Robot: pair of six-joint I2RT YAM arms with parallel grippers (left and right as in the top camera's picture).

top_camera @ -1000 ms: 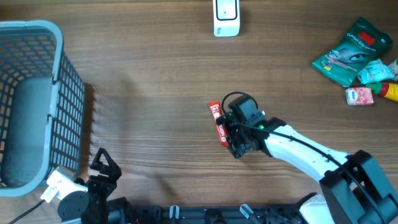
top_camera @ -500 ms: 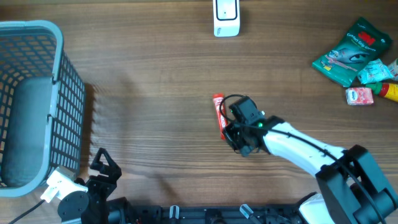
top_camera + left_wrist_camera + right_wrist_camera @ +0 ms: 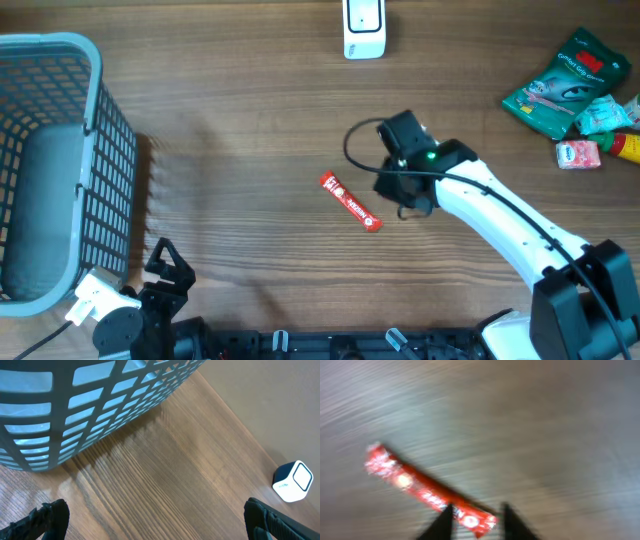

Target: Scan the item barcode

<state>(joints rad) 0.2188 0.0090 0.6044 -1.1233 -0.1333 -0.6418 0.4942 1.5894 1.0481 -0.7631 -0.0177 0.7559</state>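
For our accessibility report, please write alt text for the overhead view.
A red stick packet lies loose on the wooden table, beside the right gripper. A white scanner sits at the far edge, a blue basket at the left, other packets at right.

Basket on the left, loose groceries in the far upper right corner

A blue-grey mesh basket (image 3: 112,135) fills the left edge of the wooden table (image 3: 240,120), with nothing lying inside it. In the upper right corner a green pouch (image 3: 563,82) lies tilted. A pale teal wrapper (image 3: 603,114) touches its lower right side. Just below sit a small pink-and-white packet (image 3: 578,154) and a yellow tube (image 3: 628,146) cut off by the frame edge.
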